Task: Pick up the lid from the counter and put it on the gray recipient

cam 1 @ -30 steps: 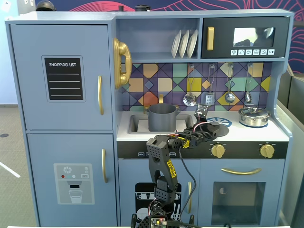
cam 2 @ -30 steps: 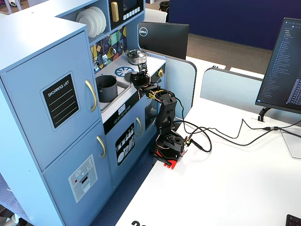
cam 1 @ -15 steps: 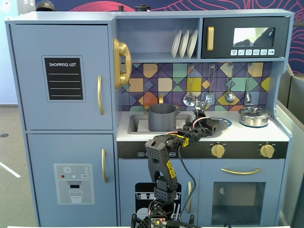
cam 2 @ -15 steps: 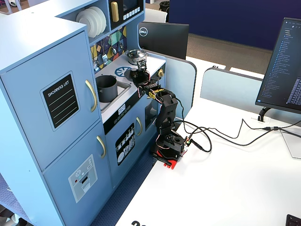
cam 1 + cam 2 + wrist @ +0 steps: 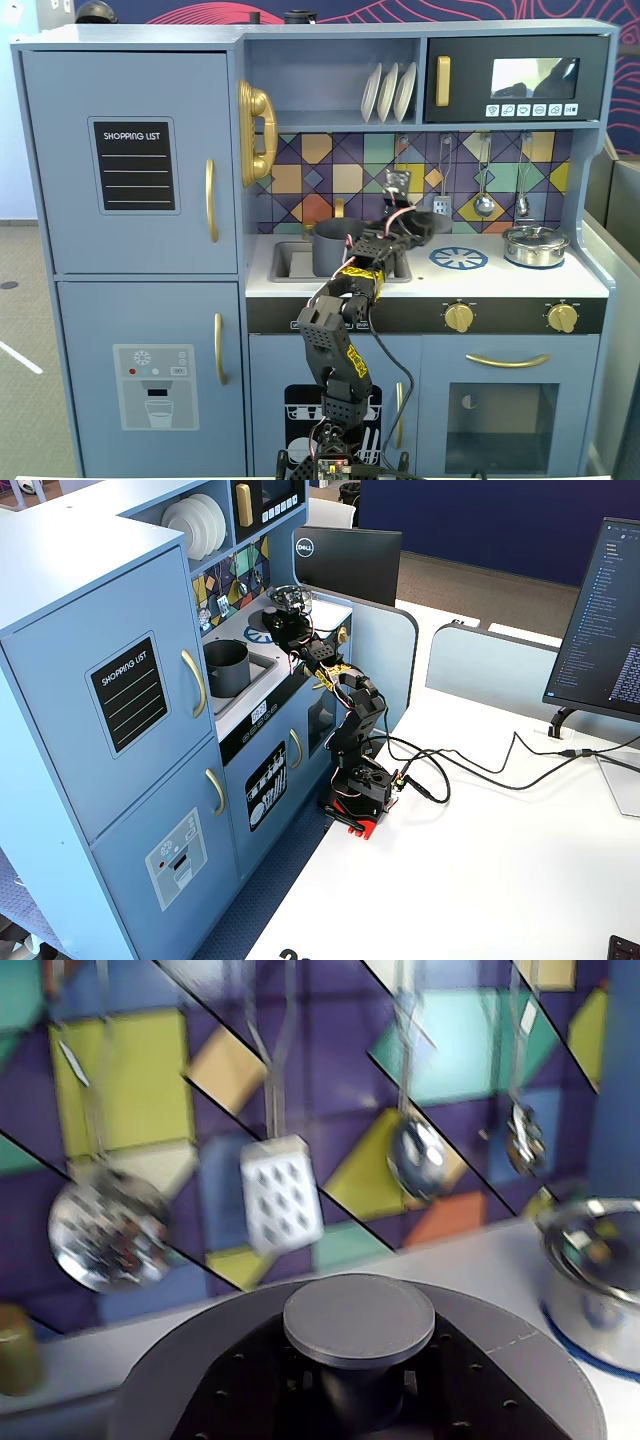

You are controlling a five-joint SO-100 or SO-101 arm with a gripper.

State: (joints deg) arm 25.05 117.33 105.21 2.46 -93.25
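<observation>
Lid (image 5: 358,1322) clamped in gripper (image 5: 355,1400), above counter (image 5: 500,277).

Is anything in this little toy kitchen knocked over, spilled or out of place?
Nothing looks spilled or damaged. The one unusual thing: the flat dark-gray round lid is off the white counter, gripped by its knob in the robot's black gripper, right of the open matte dark-gray pot in the front fixed view. The shiny silver lidded pot stands upright.

An office with a play corner — a blue toy kitchen (image 5: 150,680) stands against a white desk (image 5: 480,880), with a computer monitor (image 5: 605,620) and blue partition screens (image 5: 490,665) beside it.
</observation>
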